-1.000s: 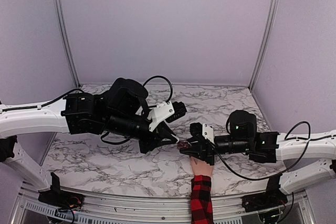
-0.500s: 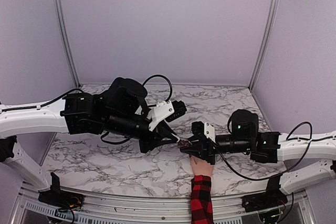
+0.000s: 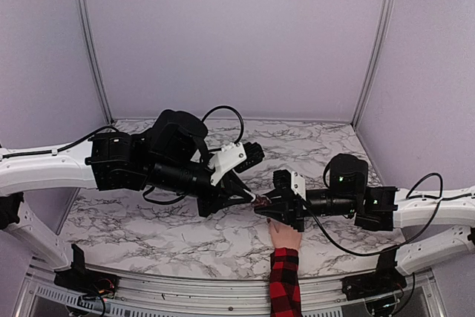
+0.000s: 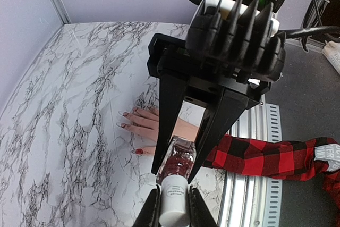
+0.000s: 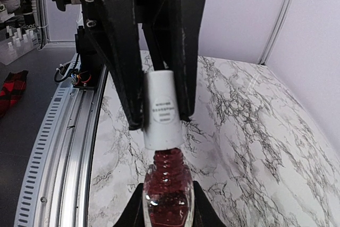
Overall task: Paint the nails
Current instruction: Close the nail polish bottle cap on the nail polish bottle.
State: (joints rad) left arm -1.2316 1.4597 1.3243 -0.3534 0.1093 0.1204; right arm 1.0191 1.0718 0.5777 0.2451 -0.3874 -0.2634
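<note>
The nails point(image 4: 121, 124), already dark, tip a pale hand point(image 4: 151, 125) lying flat by the worktop's point(image 3: 141, 220) near edge. Just above it the right gripper point(image 5: 169, 217) has its jaws clamped on the nail-polish bottle point(image 5: 169, 187). The left gripper point(image 4: 172, 212) has its jaws pinched on the white cap point(image 5: 162, 111). Over the last second only the right arm crept rightward. Bare neck shows under the cap, so we judge it nearly off and brushing not begun.
</note>
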